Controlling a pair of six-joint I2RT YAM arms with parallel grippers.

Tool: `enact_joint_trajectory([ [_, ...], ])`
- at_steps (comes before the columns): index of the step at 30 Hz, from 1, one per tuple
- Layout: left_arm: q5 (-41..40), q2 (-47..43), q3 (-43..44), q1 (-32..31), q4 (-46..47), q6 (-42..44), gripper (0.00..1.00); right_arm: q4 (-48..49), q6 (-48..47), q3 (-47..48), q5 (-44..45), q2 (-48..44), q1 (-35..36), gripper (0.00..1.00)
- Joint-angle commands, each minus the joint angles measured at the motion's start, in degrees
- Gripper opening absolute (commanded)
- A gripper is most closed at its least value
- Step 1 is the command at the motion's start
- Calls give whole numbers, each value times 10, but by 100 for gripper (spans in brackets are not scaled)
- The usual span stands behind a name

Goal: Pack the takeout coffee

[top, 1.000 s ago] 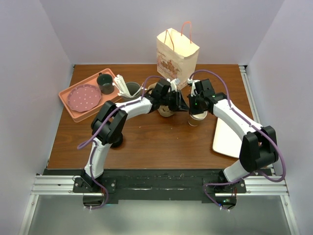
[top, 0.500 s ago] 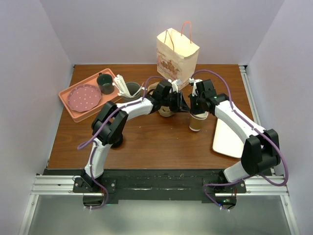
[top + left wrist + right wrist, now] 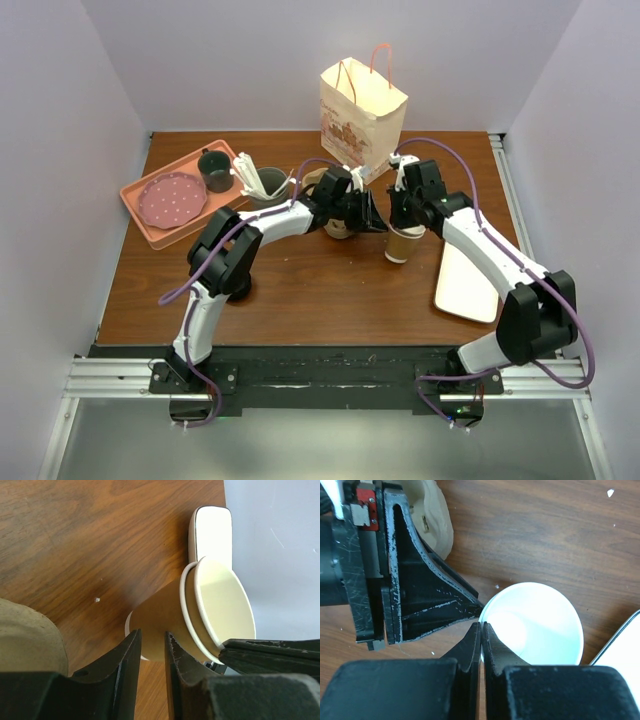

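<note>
I have my right gripper (image 3: pixel 481 630) pinched tight on the rim of the takeout coffee (image 3: pixel 403 244), at mid-table between the cardboard carrier (image 3: pixel 435 525) and the white tray (image 3: pixel 465 280). My left gripper (image 3: pixel 153 636) hangs just beside the cup, jaws slightly apart, holding nothing.

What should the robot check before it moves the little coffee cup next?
1. Grip: ok. The right gripper is shut on the rim of the takeout cup.
2. Cup upright: ok in the top view.
3. Nothing to spill: ok. The cup has no lid, but its inside looks empty.
4. Way clear: not ok. The left gripper, jaws slightly apart, sits right against the cup's side.
5. Free hole in the cardboard carrier: cannot tell. Only an edge of it shows.
</note>
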Motion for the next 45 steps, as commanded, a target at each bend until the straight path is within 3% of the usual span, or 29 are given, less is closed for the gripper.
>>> enact_joint_trajectory([
  [1,4,-28,13,-2,-2,17,30,31,4,-10,15,-29,2,0],
  [10,-2,-74,-4,2,-14,41,41,46,21,-1,37,-26,2,0],
  [21,8,-87,-36,-3,40,-1,41,62,54,14,70,-1,1,0],
  [30,-28,-62,-18,-7,-4,18,41,55,64,21,62,7,2,0],
  [32,-32,-57,-16,-7,-10,25,41,31,76,34,114,12,1,0],
  [34,-34,-56,-17,-7,-11,30,42,11,77,44,147,22,-5,6],
  [37,-27,-47,-11,-7,-13,36,42,3,77,59,129,31,-63,26],
  [38,-25,-44,-9,-7,-13,39,42,3,83,71,82,38,-86,36],
  [42,-17,-32,10,-8,-18,53,43,8,74,98,-8,68,-176,47],
  [45,-19,-19,31,-8,-55,64,43,-7,63,123,-101,108,-224,47],
])
